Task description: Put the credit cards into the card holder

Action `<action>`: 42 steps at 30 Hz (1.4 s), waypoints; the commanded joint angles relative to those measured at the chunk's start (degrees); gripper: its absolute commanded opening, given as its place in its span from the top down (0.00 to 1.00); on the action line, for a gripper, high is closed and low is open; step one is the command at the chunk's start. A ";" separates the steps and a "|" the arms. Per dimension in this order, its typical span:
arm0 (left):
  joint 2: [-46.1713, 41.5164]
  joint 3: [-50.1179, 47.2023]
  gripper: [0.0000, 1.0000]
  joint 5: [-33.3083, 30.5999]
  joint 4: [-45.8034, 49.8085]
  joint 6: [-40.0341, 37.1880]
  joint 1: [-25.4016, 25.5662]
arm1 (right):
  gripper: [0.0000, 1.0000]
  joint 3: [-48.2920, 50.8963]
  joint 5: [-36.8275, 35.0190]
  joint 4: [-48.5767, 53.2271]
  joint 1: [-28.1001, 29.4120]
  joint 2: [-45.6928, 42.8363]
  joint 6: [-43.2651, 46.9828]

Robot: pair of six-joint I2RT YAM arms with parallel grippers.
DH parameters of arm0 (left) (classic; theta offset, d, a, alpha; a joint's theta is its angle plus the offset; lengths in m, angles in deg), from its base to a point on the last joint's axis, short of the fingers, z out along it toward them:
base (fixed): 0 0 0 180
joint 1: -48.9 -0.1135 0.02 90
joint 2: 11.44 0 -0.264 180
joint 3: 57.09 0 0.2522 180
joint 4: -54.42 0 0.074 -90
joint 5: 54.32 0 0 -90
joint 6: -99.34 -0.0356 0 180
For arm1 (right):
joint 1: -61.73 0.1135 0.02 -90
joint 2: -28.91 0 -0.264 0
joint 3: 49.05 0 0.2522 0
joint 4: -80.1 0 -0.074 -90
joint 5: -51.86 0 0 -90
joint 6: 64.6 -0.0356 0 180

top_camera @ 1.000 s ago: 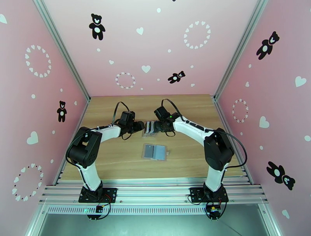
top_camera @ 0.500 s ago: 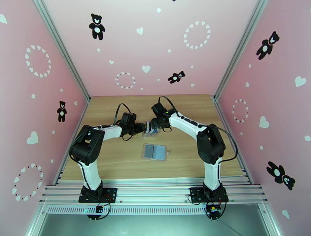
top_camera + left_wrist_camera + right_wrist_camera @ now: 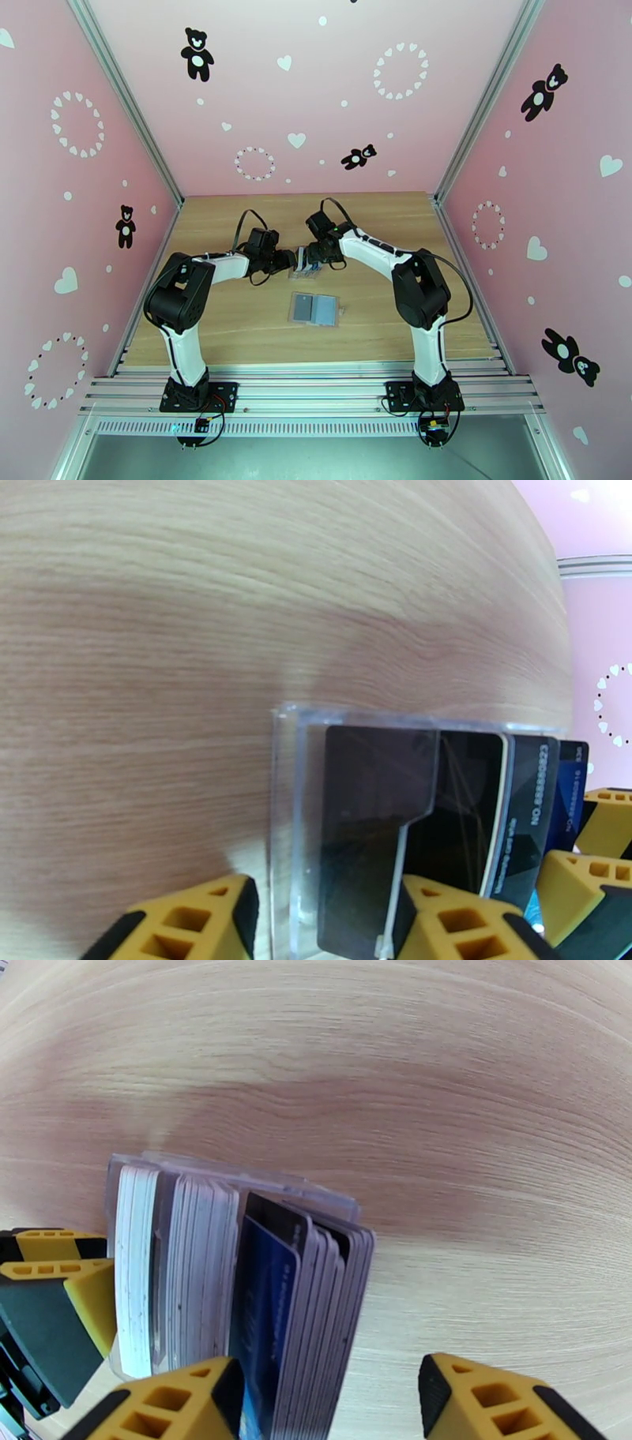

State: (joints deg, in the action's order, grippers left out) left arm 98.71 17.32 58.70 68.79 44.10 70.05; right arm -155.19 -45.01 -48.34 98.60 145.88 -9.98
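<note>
- Top external: nearest the arm bases, what looks to be the card holder [image 3: 316,309] lies flat on the desk [image 3: 229,316] at frame centre. It shows a grey panel and a light-blue panel side by side, long axis left to right. Whether cards already sit in it cannot be told.
- Just above it in the frame, and apart from it, a clear slotted stand [image 3: 308,273] carries the credit cards [image 3: 302,257] on edge. The left pincer [image 3: 286,259] is at its left and the right pincer [image 3: 317,254] at its right.
- Left wrist: the left pincer [image 3: 316,890] sits at the frame's bottom with its jaws part-way apart. They straddle the stand's end wall and the front dark card [image 3: 371,819]. A sliver of desk shows between the lower-left finger and the clear wall, so this reads as no grip yet. The cards face this pincer, their long sides running up the frame.
- Right wrist: the right pincer [image 3: 328,1370] stands wide. One finger is low at frame left by the pale card edges and the blue card [image 3: 265,1307]. The other is clear of the stack at lower right, over bare desk.
- Judgement: the stack runs from one pincer to the other, so a card probably has to lift out along its long side, then travel down-frame to the holder. The holder lies about midway between the arms, with neither plainly nearer.
</note>
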 commanded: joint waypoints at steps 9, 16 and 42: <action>1.46 1.23 0.50 -0.59 2.72 -0.05 -0.08 | 0.37 -1.30 -0.50 1.66 -0.65 1.90 1.08; 1.64 1.41 0.50 -0.82 3.30 -0.13 -0.05 | 0.38 -1.20 -2.65 2.98 -0.72 0.22 1.94; 1.68 1.56 0.52 -0.74 3.86 -0.13 -0.08 | 0.43 -2.51 -6.90 6.29 -0.66 -2.45 3.66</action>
State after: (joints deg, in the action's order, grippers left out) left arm 98.95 18.21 59.08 70.10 44.10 70.09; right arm -156.45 -48.22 -46.72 98.42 145.53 -7.09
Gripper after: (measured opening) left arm 0.489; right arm 0.578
